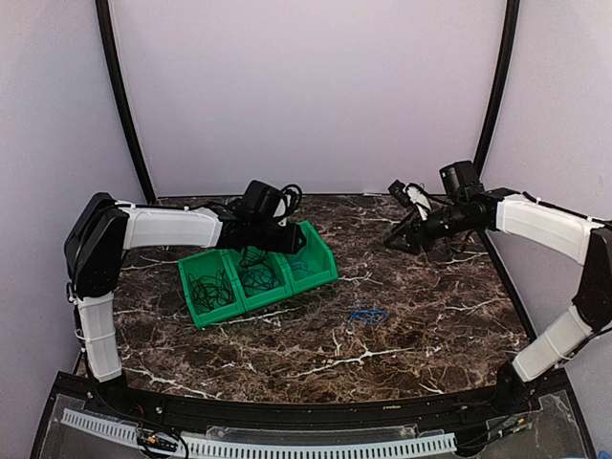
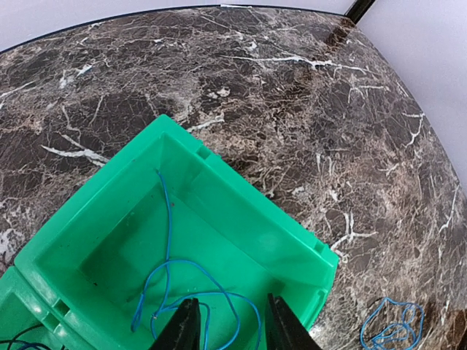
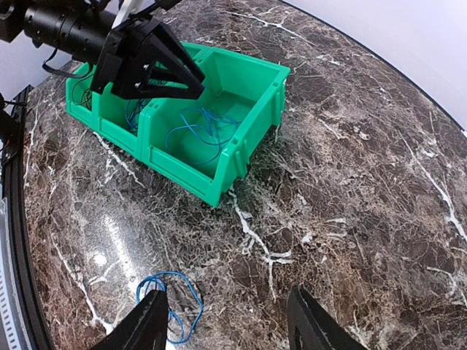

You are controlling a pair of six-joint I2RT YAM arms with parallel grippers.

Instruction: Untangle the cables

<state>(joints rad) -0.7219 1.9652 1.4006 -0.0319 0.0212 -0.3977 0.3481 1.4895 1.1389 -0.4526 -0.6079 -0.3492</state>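
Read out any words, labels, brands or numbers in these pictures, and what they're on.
No readable text anywhere.
The green bin, the loose blue cable, the marble table, the left arm and the right arm show no lettering.
The small parts on the front rail are too small to tell.

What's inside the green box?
Two sections of the green box hold bunches of black cables. The end section holds a loose blue cable. The left hand hangs over it and covers part of the inside, so anything there is hidden.
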